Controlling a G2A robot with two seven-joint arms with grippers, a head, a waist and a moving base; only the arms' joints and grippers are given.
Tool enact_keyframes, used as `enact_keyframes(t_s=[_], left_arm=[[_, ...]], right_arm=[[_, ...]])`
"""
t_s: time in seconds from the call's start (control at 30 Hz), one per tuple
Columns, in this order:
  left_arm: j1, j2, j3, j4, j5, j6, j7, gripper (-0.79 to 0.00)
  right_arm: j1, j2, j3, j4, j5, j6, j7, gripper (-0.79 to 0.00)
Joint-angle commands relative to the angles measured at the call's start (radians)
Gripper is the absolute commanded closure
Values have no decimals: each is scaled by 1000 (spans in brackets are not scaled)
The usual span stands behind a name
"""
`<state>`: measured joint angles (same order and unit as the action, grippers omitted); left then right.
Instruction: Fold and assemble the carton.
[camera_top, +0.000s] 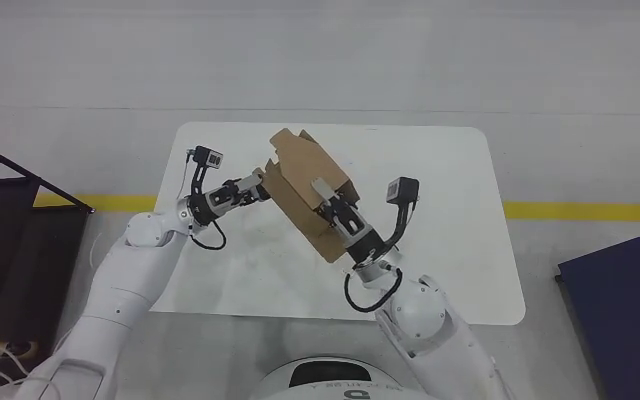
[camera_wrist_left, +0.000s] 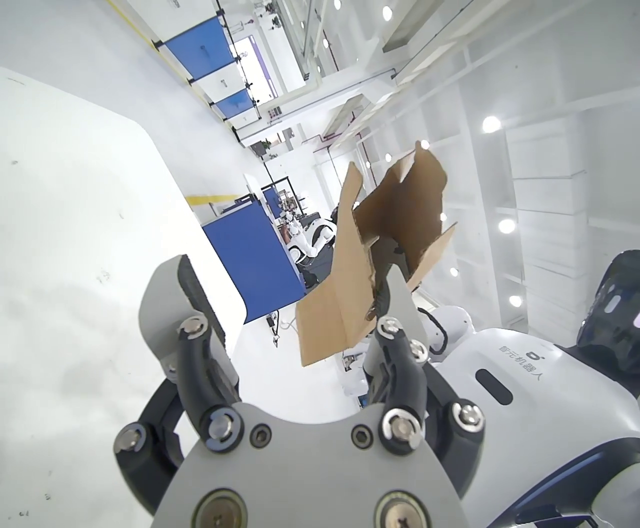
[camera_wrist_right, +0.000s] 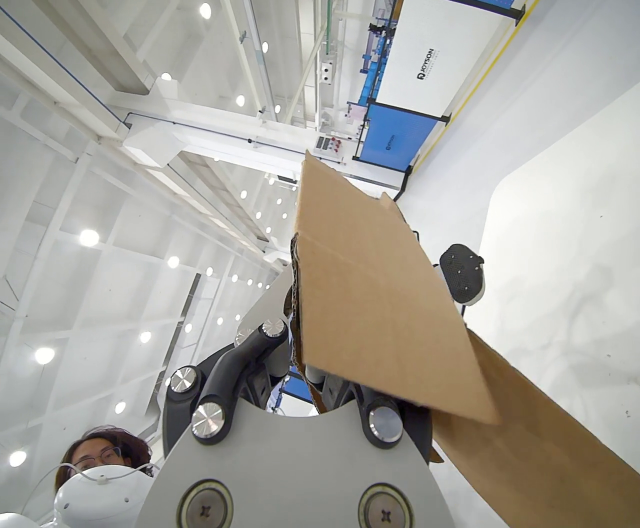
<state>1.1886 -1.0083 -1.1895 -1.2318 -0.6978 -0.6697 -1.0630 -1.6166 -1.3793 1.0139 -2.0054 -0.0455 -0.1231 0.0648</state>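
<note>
**Q:** Location of carton (camera_top: 305, 190)?

**A:** Held clear of the table (camera_top: 450, 200), tilted, just toward 10 o'clock from table centre.

**Q:** Grip status?

**A:** At the carton's 5 o'clock side: clamped by right gripper (camera_top: 328, 198), fingers (camera_wrist_right: 270, 305) narrow on one wall. At the 9 o'clock edge: met by left gripper (camera_top: 258, 187), fingers (camera_wrist_left: 192, 295) spread wide, one against or just beside a flap edge, no clamp.

**Q:** Progress?

**A:** Judged early to midway. Done: already a rough open sleeve, not flat. Remaining: squaring the walls, folding in the loose end flaps, tucking and closing.
</note>
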Motion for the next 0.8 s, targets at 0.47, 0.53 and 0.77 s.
enact_keyframes(t_s=[0.47,0.53,0.77], left_arm=[[25,5,-65,31,-23,-8,-30,-739],[28,5,-68,20,-21,-9,-40,-763],[46,6,-53,-107,35,3,-91,-785]], right_arm=[[-37,-41,-7,219,1360,-232,321,0],[-27,-41,-11,246,1321,-220,320,0],[0,-41,-25,237,1169,-198,289,0]])
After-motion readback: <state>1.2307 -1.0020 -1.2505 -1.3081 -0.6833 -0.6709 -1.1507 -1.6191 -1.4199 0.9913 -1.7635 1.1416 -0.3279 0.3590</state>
